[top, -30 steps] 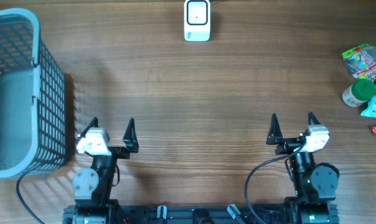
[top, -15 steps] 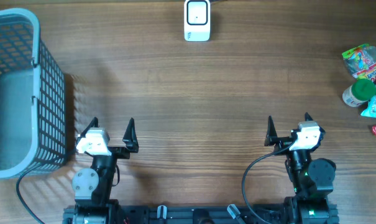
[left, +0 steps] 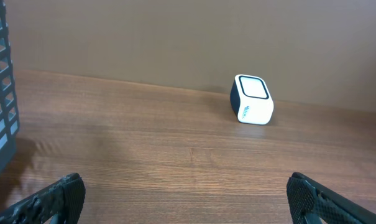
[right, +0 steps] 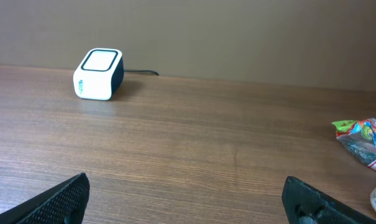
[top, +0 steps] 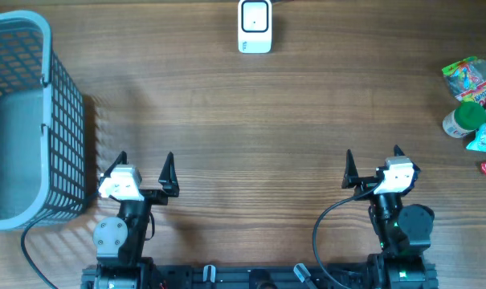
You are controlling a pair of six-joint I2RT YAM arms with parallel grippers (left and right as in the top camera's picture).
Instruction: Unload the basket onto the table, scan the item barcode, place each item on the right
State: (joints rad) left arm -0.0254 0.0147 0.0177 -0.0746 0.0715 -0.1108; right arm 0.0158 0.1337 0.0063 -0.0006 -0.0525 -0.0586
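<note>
Left hand (top: 144,159), right hand (top: 373,152) both released, empty; one scanner (top: 255,26), one basket (top: 66,136).

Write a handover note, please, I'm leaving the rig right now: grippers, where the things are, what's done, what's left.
Left gripper: open, empty, at the front beside the basket.
Right gripper: open, empty, front right.
Barcode scanner: far edge, centre.
Items: snack packet, green-capped bottle and teal packet clustered at the right edge, none held.
Done: nothing yet. Left: pick an item, present its barcode to the scanner.
</note>
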